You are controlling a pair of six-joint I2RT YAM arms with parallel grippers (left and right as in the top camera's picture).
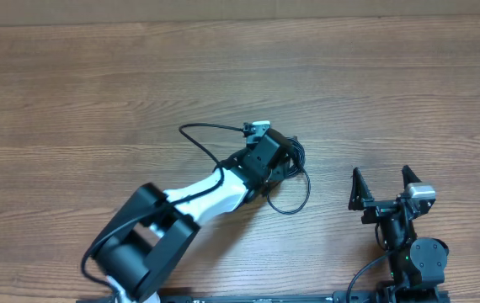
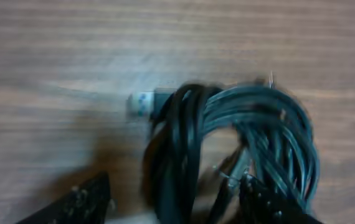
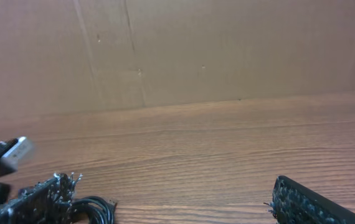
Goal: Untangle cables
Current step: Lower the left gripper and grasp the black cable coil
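Observation:
The cables (image 1: 296,156) are a coiled bundle of thin black cords in the middle of the table. My left arm's own cable arcs out to the left and a loop (image 1: 297,200) trails toward the front. In the left wrist view the bundle (image 2: 252,130) fills the lower middle of the frame, with a silver plug (image 2: 141,103) poking out on its left. My left gripper (image 2: 171,208) is down over the bundle with its fingers spread, and part of the coil lies between them. My right gripper (image 1: 381,177) is open and empty, right of the bundle. The right wrist view shows the coil's edge (image 3: 93,210) at the lower left.
The wooden table (image 1: 97,93) extends far to the back and left. A brown cardboard wall (image 3: 227,50) stands behind the table's far edge. The left arm's white and black links (image 1: 198,198) cross the front middle. The right arm's base (image 1: 417,261) sits at the front right.

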